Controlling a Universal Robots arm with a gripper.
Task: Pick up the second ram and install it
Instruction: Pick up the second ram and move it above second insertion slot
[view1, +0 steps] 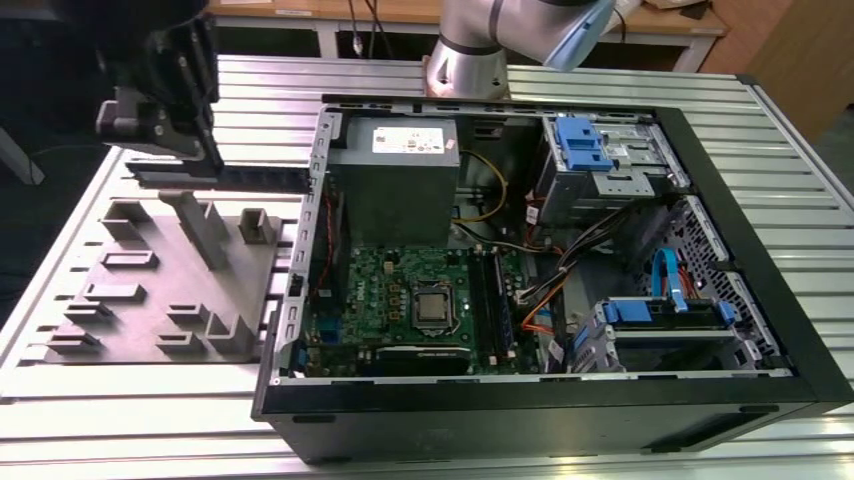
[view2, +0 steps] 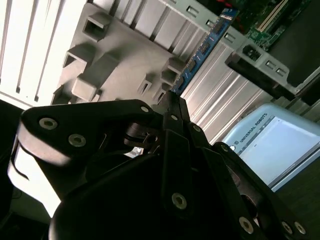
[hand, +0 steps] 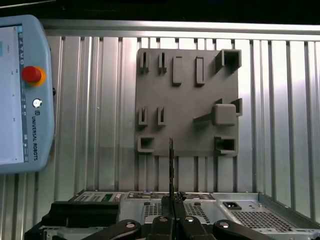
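We see the black two-fingered gripper (view1: 200, 155) up over the slatted aluminium table (view1: 134, 420), on the exterior view's left. It is clamped on the second ram (view1: 260, 178), a long, thin, dark blue memory stick. The stick hangs level in the air, pinched near its middle. One end points toward the open black computer case (view1: 561, 400) and sits near that case's side wall.

Below the stick lies the grey plastic holder tray (view1: 147, 300) with its upright slabs. We cannot tell how much air separates the stick's lower edge from those slabs.

The case lies on its side with the top open. The green motherboard (view1: 394, 295) is exposed, and the long dark memory slots (view1: 489, 300) sit well apart from the stick. Cables crowd the case on the exterior view's right.

In the first wrist view we look along the stick (hand: 171, 165) edge-on. It shows as a thin line running out from the pinched fingers (hand: 165, 220) over the tray's edge (hand: 185, 145). A light blue teach pendant (hand: 20, 95) rests on the table beside the tray.

In the second wrist view the stick (view2: 205, 45) runs away from the fingertips (view2: 172, 100), past the tray (view2: 115, 50).
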